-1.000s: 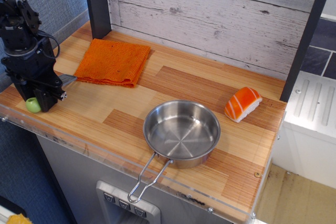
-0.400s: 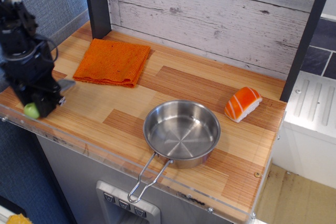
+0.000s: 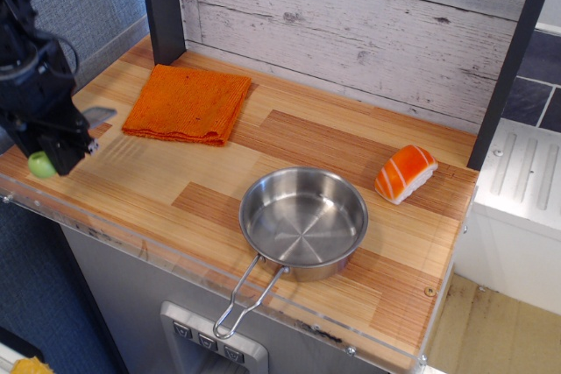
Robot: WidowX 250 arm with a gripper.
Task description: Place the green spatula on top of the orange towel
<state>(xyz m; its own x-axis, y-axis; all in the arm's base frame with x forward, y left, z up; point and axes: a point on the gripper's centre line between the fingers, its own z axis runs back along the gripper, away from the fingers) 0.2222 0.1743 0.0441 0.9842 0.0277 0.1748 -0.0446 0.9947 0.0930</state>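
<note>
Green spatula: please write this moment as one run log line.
gripper: shut on green spatula | spatula: lifted, left of orange towel | towel: bare | placement: not yet done

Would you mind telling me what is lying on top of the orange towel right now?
Nothing lies on the orange towel; its whole top is bare. The green spatula is off to its left in the end effector, which covers the middle of the spatula.

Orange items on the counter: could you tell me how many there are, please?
2. The orange towel lies folded at the back left of the counter, near the dark post. The salmon sushi toy, orange with white stripes, sits at the right, beyond the steel pan.
</note>
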